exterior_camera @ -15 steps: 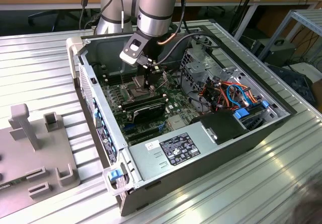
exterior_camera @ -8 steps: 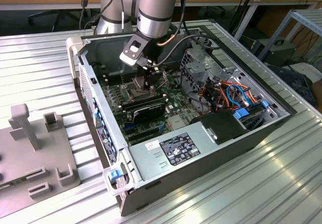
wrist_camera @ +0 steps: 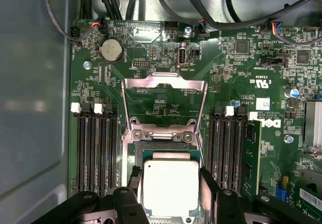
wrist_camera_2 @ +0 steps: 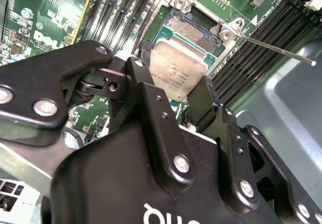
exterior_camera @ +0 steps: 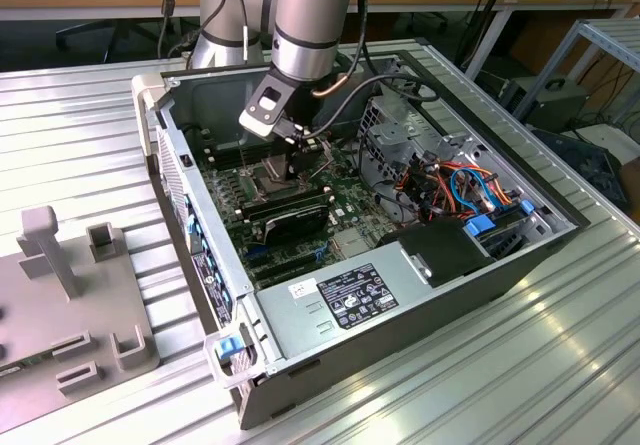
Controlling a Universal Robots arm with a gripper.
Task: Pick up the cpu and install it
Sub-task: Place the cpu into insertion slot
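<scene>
Pinching the cpu (wrist_camera: 171, 189) by opposite edges in the gripper (wrist_camera: 171, 177), just above the socket (wrist_camera_2: 193, 30); likely light, stiff, slick, fragile.

There is one open computer case (exterior_camera: 470, 300) and one green board (wrist_camera: 241, 83). I count also one silver chip (wrist_camera: 171, 186), one hinged metal frame (wrist_camera: 161, 133), one round battery (wrist_camera: 111, 50) and two groups of long slots (wrist_camera: 95, 153).

The cpu (wrist_camera: 171, 186) sits between the fingers (wrist_camera: 209, 186), seemingly over the socket (wrist_camera_2: 188, 30).
</scene>
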